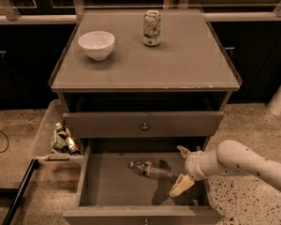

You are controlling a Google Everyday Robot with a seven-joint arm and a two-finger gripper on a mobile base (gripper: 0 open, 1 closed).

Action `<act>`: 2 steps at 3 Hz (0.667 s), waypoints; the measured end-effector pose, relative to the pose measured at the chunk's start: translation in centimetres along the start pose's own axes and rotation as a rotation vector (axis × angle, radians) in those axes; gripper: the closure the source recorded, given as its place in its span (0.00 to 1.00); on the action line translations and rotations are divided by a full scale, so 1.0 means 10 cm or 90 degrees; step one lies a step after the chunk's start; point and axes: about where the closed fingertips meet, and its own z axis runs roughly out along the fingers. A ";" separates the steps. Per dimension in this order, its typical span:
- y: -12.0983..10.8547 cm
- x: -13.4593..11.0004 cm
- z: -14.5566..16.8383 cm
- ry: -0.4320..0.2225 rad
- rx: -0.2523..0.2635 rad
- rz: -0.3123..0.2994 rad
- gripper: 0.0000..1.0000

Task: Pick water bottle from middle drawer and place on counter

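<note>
Find the water bottle (pixel 152 169) lying on its side on the bare floor of the middle drawer (pixel 107 184), pulled open below the closed one, roughly central and slanting a little toward the right wall. See the pincer (pixel 182 168) down inside the drawer just to the bottle's right, spread wide and gripping nothing, with one pale finger toward the back and the other toward the front; judge the bottle's nearer end close to the gap but apparently not yet inside it. Expect little weight from clear, crinkled plastic, though cannot tell how full. Count on thin walls giving and denting under a squeeze, and on a smooth round body apt to roll or skid over the flat floor at any sideways nudge. Take hold across the mid-body, about the label band, square to the long axis, closing gently enough to dent rather than crush. Avoid the tapered neck, likely to slip out there. The left end carries the cap. Mind the drawer's right wall close beside the wrist. Note, up on the table (pixel 145 67), a white bowl (pixel 97 43) and a soda can (pixel 151 27) toward the back, with bare surface nearer the front for setting down.
</note>
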 end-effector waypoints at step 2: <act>-0.16 0.10 0.79 -0.008 -0.044 0.028 0.00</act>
